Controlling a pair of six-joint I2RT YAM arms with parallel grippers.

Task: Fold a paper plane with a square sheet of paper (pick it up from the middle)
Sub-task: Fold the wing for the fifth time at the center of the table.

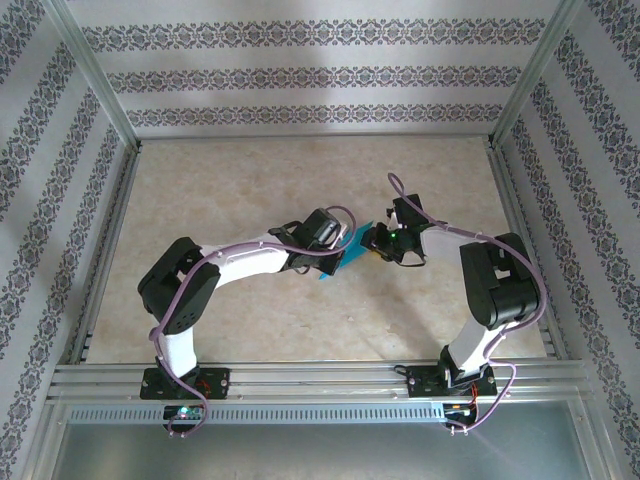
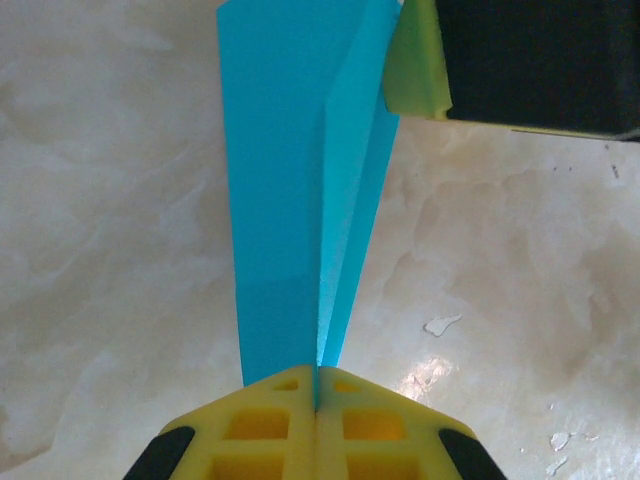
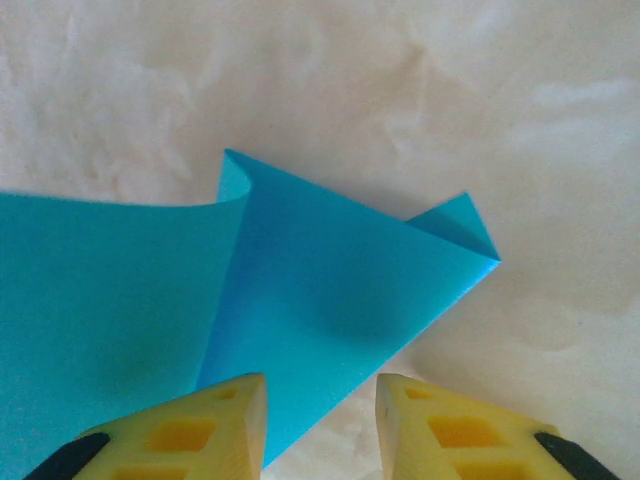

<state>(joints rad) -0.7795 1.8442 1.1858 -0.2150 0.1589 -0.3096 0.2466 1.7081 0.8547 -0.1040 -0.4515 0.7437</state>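
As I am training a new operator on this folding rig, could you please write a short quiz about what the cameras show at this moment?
1. True or false: the left pincer is shut on the folded teal paper.
2. How do the fingers of the right pincer stand? A) pressed together; B) apart, with a gap between them; C) clamped round a pen.
3. Fill in: behind the paper, the wrist views show the pale marbled ____.

Key: 1 true; 2 B; 3 table.
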